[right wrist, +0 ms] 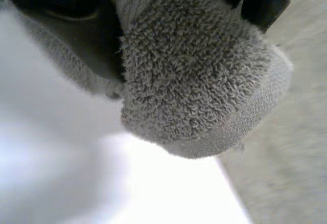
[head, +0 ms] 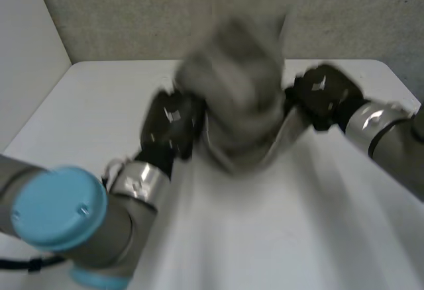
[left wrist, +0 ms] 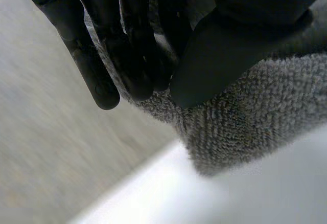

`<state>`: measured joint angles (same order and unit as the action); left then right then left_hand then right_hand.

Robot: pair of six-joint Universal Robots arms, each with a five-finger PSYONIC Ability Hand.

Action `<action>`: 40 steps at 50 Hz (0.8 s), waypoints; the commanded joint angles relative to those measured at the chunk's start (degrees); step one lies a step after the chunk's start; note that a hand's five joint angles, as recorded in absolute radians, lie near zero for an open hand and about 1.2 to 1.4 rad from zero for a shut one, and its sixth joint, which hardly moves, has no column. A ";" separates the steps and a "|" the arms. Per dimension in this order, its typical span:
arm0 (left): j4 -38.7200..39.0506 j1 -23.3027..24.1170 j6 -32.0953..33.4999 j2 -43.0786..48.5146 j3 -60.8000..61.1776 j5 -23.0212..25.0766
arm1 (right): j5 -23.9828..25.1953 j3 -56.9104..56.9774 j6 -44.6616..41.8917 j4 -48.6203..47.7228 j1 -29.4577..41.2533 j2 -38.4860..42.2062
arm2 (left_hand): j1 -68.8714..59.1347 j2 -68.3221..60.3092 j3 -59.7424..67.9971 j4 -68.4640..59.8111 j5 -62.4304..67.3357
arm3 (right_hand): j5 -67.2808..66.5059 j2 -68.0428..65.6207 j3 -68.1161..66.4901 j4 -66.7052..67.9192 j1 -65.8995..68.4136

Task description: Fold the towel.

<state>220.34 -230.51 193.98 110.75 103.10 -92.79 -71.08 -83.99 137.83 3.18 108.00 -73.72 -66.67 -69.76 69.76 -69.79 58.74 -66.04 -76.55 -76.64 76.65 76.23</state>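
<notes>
Table [head: 93, 111]: towel [head: 235, 98] strung sideways betw left hand [head: 173, 121] & right hand [head: 324, 95].

**White table** [head: 86, 111], head view: a smooth, plain top with rounded far corners. Its far edge is set close against a grey textured wall [head: 146, 12], and its left edge runs beside a pale wall [head: 26, 38]. A grey towel [head: 232, 91] is bunched over the middle of the top. It seems raised off the surface, though the blur hides whether its lower edge touches. In both wrist views the white top passes beneath a corner of the towel and ends at a straight edge.
</notes>
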 commanded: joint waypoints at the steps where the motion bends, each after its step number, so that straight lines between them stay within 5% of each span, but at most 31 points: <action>1: -9.82 2.87 -0.18 3.85 2.45 0.42 | 0.16 -7.23 -5.11 0.15 -0.07 4.01 | -13.33 -10.24 10.24 -10.21 11.26 | -3.96 -3.46 -3.36 3.35 3.77; 15: -19.33 5.33 -0.62 0.61 2.80 0.42 | -1.43 -10.94 -6.69 0.42 -1.92 2.53 | -13.33 -10.24 10.24 -10.21 11.26 | -2.50 -2.00 -1.90 1.89 2.32; 21: -20.65 6.82 -0.62 -1.24 2.89 0.42 | -1.69 -13.13 -6.08 -0.02 -4.29 0.33 | -13.33 -10.24 10.24 -10.21 11.26 | 32.15 32.65 32.75 -32.76 -32.33; 23: -21.26 7.79 -0.45 -3.16 2.89 0.51 | -1.69 -14.01 -5.99 -0.64 -4.73 -0.28 | 6.89 9.98 -9.98 10.01 -8.96 | 36.69 37.19 37.29 -37.30 -36.88; 28: -21.53 8.14 -0.01 -7.12 2.81 0.77 | -1.87 -19.79 -5.38 -7.56 -7.10 -2.04 | 33.01 36.10 -36.10 36.13 -35.08 | 45.42 45.92 46.02 -46.03 -45.61; 40: -21.35 4.01 0.26 -9.41 -0.89 7.80 | -1.25 -31.59 -5.11 -20.41 -10.27 -8.19 | 35.76 38.86 -38.85 38.89 -37.84 | 48.80 49.30 49.40 -49.41 -48.99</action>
<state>199.04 -223.88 194.14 101.35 104.41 -89.69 -72.72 -110.58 132.71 -11.09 98.58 -79.45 -28.12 -28.00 27.97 -27.97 17.72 -18.45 -31.64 -34.09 30.86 29.90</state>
